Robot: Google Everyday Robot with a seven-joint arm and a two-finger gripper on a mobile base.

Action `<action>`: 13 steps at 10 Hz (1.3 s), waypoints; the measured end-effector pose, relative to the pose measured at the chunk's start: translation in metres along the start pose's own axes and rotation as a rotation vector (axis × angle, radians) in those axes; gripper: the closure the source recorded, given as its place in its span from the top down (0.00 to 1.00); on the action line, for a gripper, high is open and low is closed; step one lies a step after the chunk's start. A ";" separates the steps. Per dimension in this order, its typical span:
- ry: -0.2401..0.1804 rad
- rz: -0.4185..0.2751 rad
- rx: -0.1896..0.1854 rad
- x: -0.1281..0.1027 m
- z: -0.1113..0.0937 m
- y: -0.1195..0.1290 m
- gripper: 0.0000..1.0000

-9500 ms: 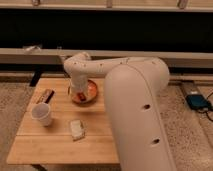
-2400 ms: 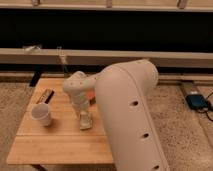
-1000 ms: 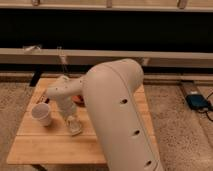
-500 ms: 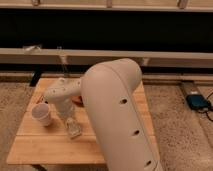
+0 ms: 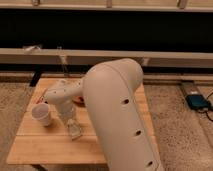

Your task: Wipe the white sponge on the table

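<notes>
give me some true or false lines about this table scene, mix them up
1. The tool is down at the sponge on the table. True.
2. The cup lies on its side. False: it stands upright.
3. The sponge is inside the cup. False: it lies on the table, beside the cup.
4. A blue device lies on the floor beside the table. True.

One table (image 5: 35,146), one cup (image 5: 42,114), one white sponge (image 5: 76,133) under one end effector (image 5: 73,126).
</notes>
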 end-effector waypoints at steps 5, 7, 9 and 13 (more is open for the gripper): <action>-0.012 0.050 0.000 0.000 0.000 -0.013 0.00; -0.014 0.058 0.001 0.001 0.001 -0.015 0.00; -0.055 0.116 -0.001 -0.001 0.002 -0.028 0.00; -0.064 0.124 0.002 -0.002 0.001 -0.029 0.00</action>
